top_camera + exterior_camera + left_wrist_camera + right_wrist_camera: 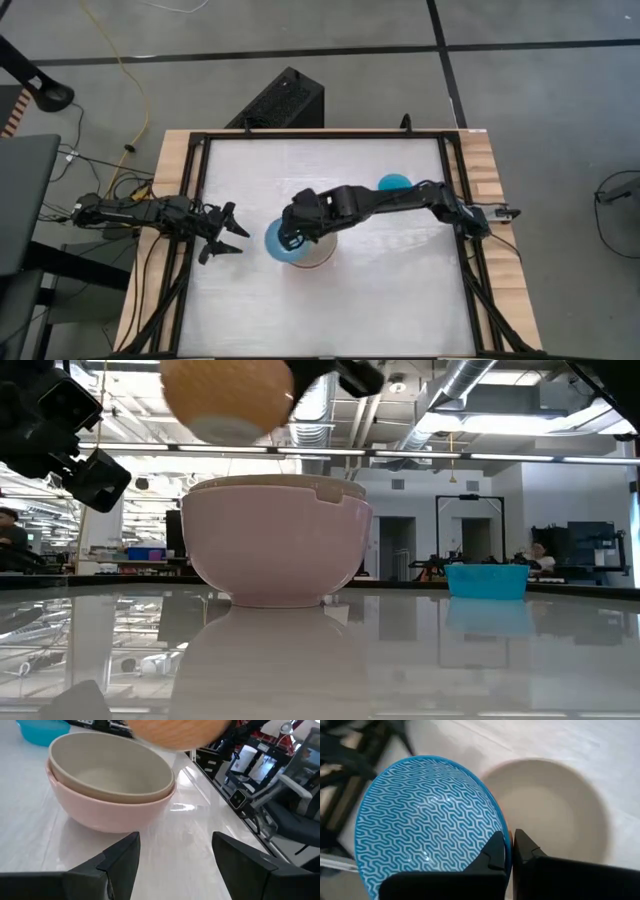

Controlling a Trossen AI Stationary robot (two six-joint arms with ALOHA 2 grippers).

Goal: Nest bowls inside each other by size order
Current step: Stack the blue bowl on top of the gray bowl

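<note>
A grey-beige bowl (107,770) sits nested in a salmon-pink bowl (275,550), which stands on its foot at the table's middle. My right gripper (509,842) is shut on a smaller bowl, blue-patterned inside (427,815) and orange outside (225,395). It holds this bowl above the stack's left side (277,240). The smallest teal bowl (395,183) stands on the table toward the far right. My left gripper (228,235) is open and empty, left of the stack. No cream-white bowl shows. My right gripper pinches the blue-patterned bowl's rim (504,827), on the side toward the stack, with one finger inside the bowl and one outside. The fingers come from above. The bowl is lifted clear, open side up, above the rim of the grey-beige bowl.
A black frame (195,200) runs along the table's left and right sides. Bare white tabletop (380,290) lies on the near side of the stack. The room beyond the table shows in the low view.
</note>
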